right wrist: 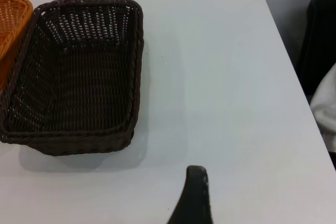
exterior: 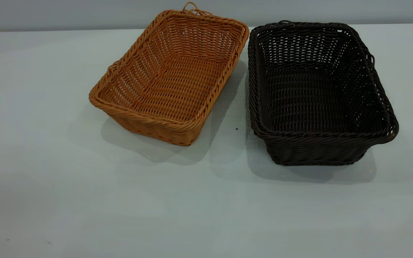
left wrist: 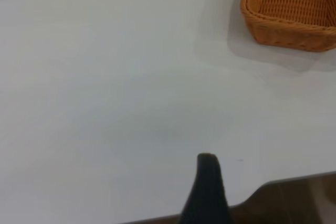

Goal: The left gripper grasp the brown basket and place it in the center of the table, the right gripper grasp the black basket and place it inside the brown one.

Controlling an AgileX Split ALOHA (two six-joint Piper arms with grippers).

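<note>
Brown basket (exterior: 170,77) and black basket (exterior: 317,93) almost touch; dragging brown could nudge black. Left tool (left wrist: 207,190), right tool (right wrist: 193,195): opening can't tell.

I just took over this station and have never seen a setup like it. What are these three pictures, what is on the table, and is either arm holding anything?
It is a two-armed robot at a table. The wide picture comes from an outside camera looking from the arms' side; neither arm reaches into it. The other two come from cameras on each arm's wrist.

On the table sit the brown basket and the black basket, side by side and both empty. The brown one is turned at an angle.

The dark shape low in each wrist picture is part of that arm's fingers: the left gripper and the right gripper. Each hangs over bare table, short of its basket, holding nothing.
</note>
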